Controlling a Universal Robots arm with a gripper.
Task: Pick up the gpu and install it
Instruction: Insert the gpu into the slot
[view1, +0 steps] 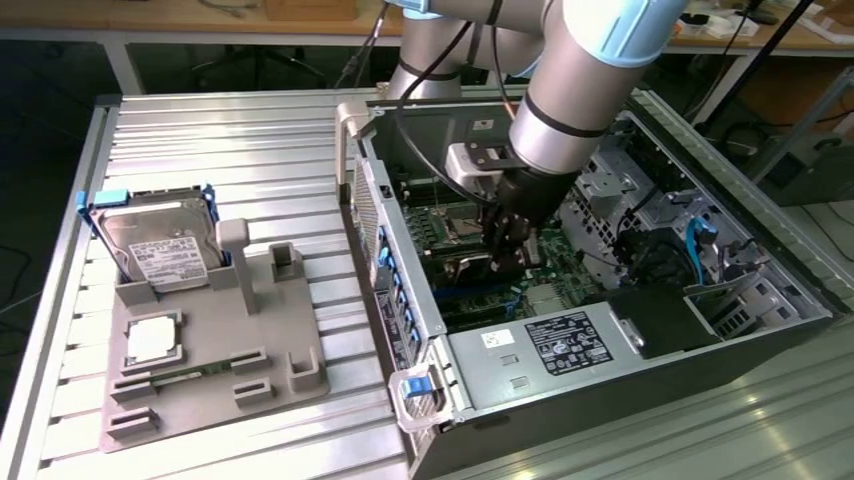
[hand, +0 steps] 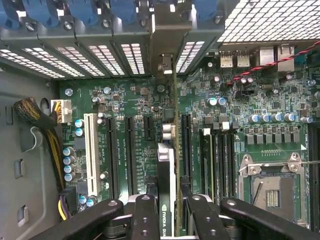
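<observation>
Dark gpu clamped edge-on between jaws, upright over motherboard, bracket end toward motherboard's rear slot covers; likely so card edge meets PCIe slot.

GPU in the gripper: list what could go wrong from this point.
1. The gpu, clamped edge-on in the gripper, hangs over the motherboard close beside a long black slot. If it is slightly off line, its edge could hit the board instead of seating.
2. Its bracket end is close to the vented slot covers and could snag there, tilting the card.
</observation>
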